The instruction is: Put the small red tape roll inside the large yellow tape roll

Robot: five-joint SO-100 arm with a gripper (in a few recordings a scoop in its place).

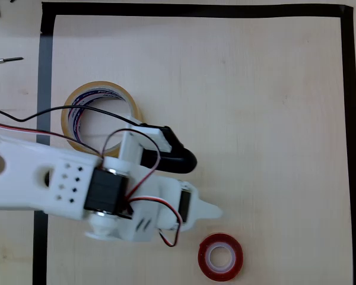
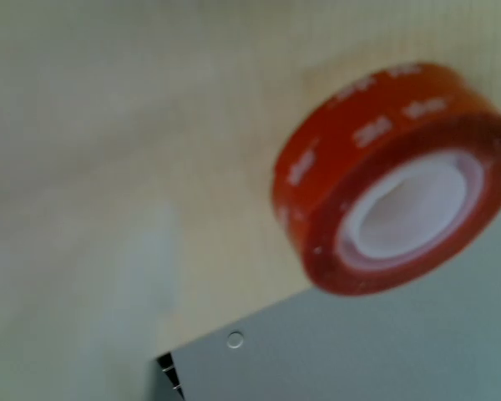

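A pale wooden table (image 1: pixel 255 119) fills the overhead view, with a border of black tape (image 1: pixel 196 10) marking a rectangle along its top, left and right edges.

A white robot arm (image 1: pixel 41 178) reaches in from the left edge of the overhead view and lies across the lower left part of the marked area. It carries black motors, and red and black wires (image 1: pixel 77 110) loop over it.

The gripper (image 1: pixel 199 187) sits at the arm's right end. The black curved part beside it is the wrist camera; one finger is white and ends in a point aimed to the right. The two tips stand apart, so the gripper looks partly open, and nothing is held between them.

The large yellow tape roll (image 1: pixel 101 113) lies flat on the table in the upper left part of the marked area, close to the left border. Its white core has red and blue printing. The arm covers its lower edge, and a black wire crosses over its opening.

The small red tape roll (image 1: pixel 221 256) lies flat near the bottom edge of the overhead view, just below and to the right of the white fingertip, not touching it. It is well apart from the yellow roll. In the wrist view the red roll (image 2: pixel 392 180) appears close and blurred at the upper right, with a white core and faint white lettering, above a grey flat surface.
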